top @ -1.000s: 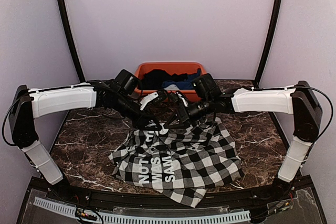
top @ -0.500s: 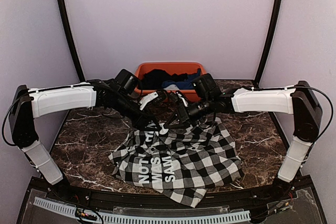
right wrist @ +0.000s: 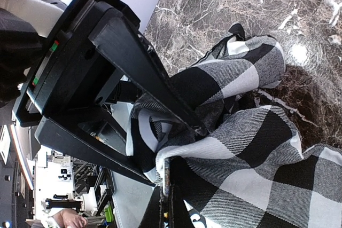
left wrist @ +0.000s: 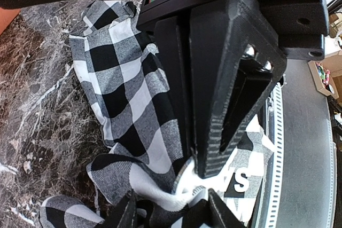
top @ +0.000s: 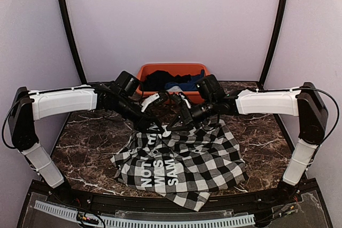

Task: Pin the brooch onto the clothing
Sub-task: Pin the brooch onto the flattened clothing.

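The clothing (top: 187,158), a black-and-white check shirt with white lettering, lies crumpled on the marble table. Both grippers meet over its far edge. My right gripper (top: 177,121) (right wrist: 168,198) is shut on the brooch (right wrist: 166,177), a thin piece seen edge-on, pressed against a raised fold of the shirt (right wrist: 256,148). In the left wrist view the brooch (left wrist: 191,181) shows as a small pale round piece under the right fingertips. My left gripper (top: 155,127) (left wrist: 171,204) faces it, jaws apart, with the bunched fold of shirt (left wrist: 128,89) between its fingers.
An orange bin (top: 143,71) stands at the back of the table, holding a black garment (top: 160,80) and a blue garment (top: 176,85). Marble tabletop (top: 91,142) shows on both sides of the shirt. Black frame posts rise at the back corners.
The left wrist has shifted slightly up and to the left, and its jaws stand a little wider. The right arm and the shirt have not visibly moved.
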